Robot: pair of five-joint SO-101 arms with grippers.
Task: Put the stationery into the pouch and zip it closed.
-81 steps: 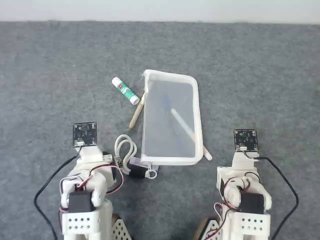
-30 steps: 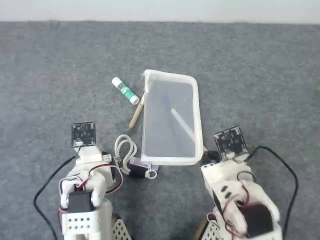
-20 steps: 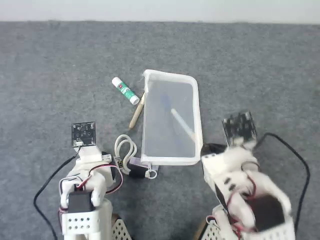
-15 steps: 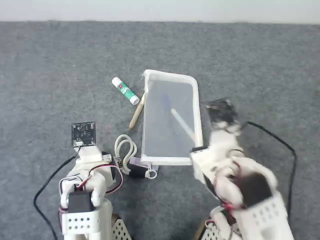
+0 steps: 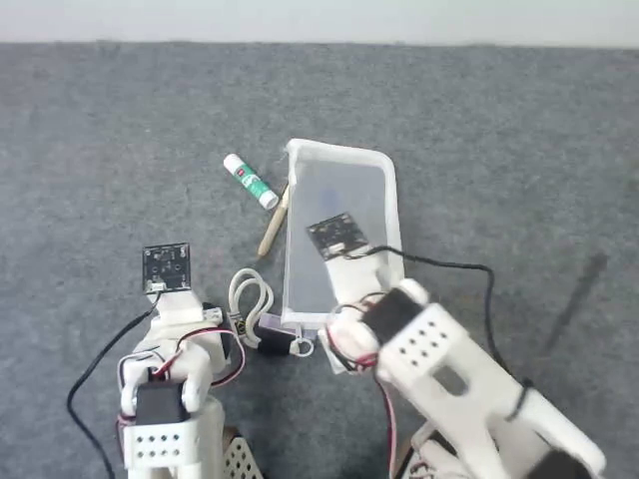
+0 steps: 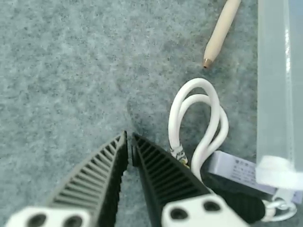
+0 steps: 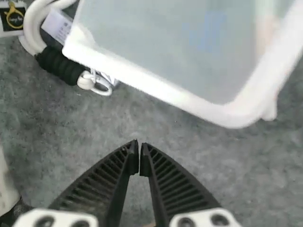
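Observation:
The translucent white pouch lies flat in mid-table, and a blue pen shows faintly through it. A white glue stick and a wooden pen lie just off the pouch's left edge. My right arm stretches over the pouch's near half. Its gripper is shut and empty above bare mat, just off the pouch's near edge. My left gripper is also shut and empty, low over the mat beside a white cord loop, with the wooden pen's tip beyond it.
A white cord loop with a black fitting and a small metal ring lies at the pouch's near left corner. Grey mat covers the table, with open room at the far side and to the right.
My right arm has swung from its place at the right, leftward and forward over the near half of the pouch. The left arm and the stationery have stayed put.

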